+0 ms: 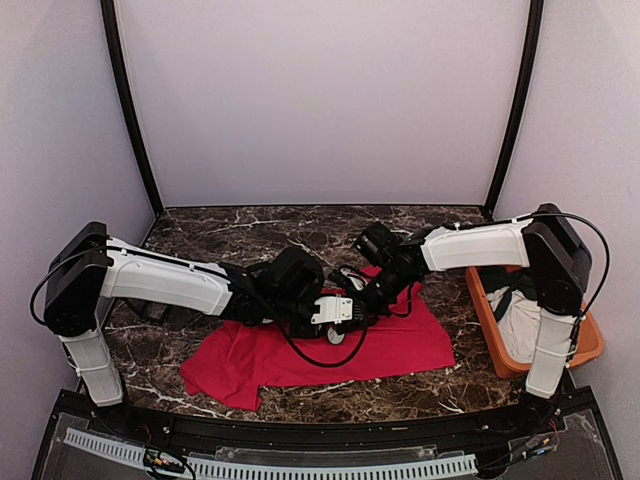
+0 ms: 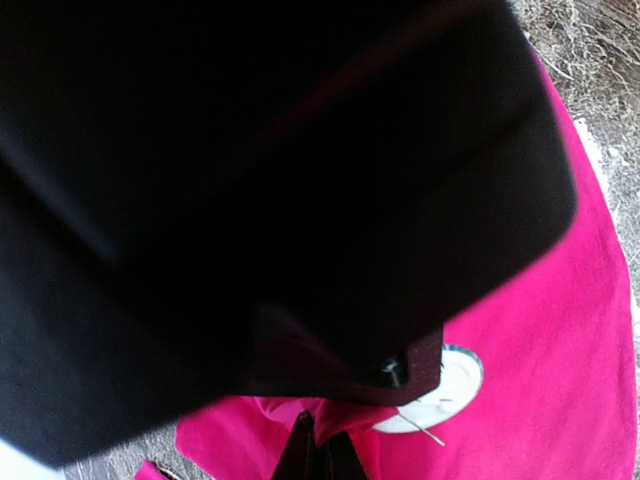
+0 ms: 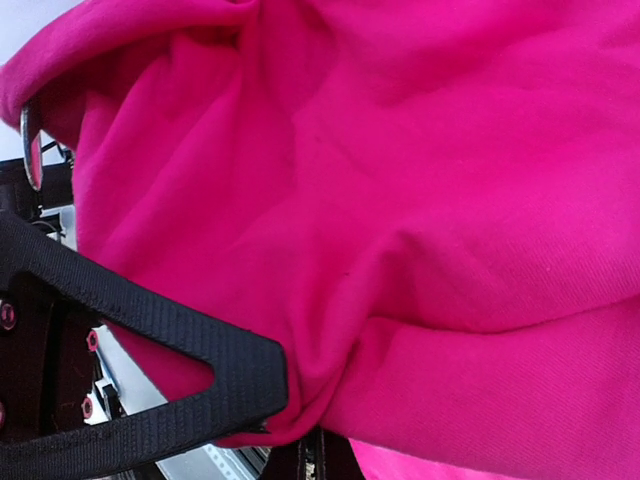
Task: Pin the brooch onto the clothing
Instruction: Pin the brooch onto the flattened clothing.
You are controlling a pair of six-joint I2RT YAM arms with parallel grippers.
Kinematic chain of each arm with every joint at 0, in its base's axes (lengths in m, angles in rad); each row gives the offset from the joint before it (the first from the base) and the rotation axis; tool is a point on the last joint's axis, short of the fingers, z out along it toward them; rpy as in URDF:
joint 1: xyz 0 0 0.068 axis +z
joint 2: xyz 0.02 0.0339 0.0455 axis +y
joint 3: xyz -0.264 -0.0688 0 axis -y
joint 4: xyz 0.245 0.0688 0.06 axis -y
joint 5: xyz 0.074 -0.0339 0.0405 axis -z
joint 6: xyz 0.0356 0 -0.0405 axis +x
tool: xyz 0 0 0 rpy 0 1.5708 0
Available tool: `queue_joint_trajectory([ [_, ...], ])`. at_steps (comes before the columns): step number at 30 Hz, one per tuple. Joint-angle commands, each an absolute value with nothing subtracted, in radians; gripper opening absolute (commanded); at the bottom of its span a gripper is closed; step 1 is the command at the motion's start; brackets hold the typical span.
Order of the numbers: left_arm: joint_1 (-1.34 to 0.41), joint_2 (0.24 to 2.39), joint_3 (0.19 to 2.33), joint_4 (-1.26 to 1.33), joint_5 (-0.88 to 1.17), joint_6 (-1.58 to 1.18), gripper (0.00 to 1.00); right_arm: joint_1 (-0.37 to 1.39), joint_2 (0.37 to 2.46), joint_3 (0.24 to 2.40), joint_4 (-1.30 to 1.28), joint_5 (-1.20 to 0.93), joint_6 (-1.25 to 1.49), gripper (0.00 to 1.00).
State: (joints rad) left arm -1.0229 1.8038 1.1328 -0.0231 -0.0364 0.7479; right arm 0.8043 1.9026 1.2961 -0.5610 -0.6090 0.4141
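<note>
- Centrally, the red T-shirt point(image 1: 400, 340) is being borne flat by the marble table point(image 1: 230, 235). Its lower hem is lying near the table's front edge, and bare marble is being left open behind it up to the back wall.
- On the right, free room is being narrowed by an orange bin point(image 1: 482, 310) near the shirt's right corner. A white cloth point(image 1: 522, 322) and a dark green garment point(image 1: 508, 287) are being held in it.
- Both arms are being crowded together over the shirt's upper middle.
- The left gripper point(image 2: 318, 452) is being shown with jaws closed, and a raised fold of the shirt is being pinched.
- The right gripper point(image 3: 310, 456) is likewise being shown closed on bunched red fabric.
- The brooch point(image 2: 455, 385), a round white disc with its pin sticking out, is being partly covered by a blurred black part just beside the left fingers. Whether it is being gripped cannot be told.
</note>
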Motion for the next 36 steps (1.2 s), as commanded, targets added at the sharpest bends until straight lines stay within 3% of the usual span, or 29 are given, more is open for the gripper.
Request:
queue_joint_trajectory([
  [1, -1.004, 1.805, 1.171, -0.036, -0.066, 0.706, 0.02, 0.818, 1.870, 1.264, -0.495, -0.730, 0.382, 0.00],
  [4, -0.998, 1.804, 1.179, -0.047, -0.041, 0.677, 0.06, 0.813, 1.845, 1.238, -0.471, -0.750, 0.374, 0.00],
  [7, -0.985, 1.792, 1.181, -0.063, 0.016, 0.634, 0.21, 0.795, 1.815, 1.197, -0.423, -0.802, 0.381, 0.00],
  [11, -0.970, 1.773, 1.181, -0.079, 0.093, 0.535, 0.31, 0.769, 1.784, 1.125, -0.319, -0.894, 0.411, 0.00],
  [21, -0.965, 1.728, 1.204, -0.126, 0.057, 0.320, 0.53, 0.759, 1.732, 1.043, -0.153, -1.072, 0.468, 0.00],
  [26, -0.965, 1.636, 1.186, -0.123, 0.015, 0.228, 0.74, 0.758, 1.690, 1.011, -0.103, -1.116, 0.484, 0.00],
  [28, -0.965, 1.594, 1.171, -0.119, 0.013, 0.196, 0.90, 0.755, 1.675, 0.998, -0.069, -1.132, 0.503, 0.00],
  [30, -0.965, 1.553, 1.161, -0.119, -0.032, 0.145, 0.98, 0.751, 1.659, 0.981, -0.025, -1.147, 0.528, 0.00],
  [36, -0.964, 1.465, 1.181, -0.198, -0.161, 0.045, 0.99, 0.737, 1.630, 0.946, 0.124, -1.179, 0.603, 0.00],
])
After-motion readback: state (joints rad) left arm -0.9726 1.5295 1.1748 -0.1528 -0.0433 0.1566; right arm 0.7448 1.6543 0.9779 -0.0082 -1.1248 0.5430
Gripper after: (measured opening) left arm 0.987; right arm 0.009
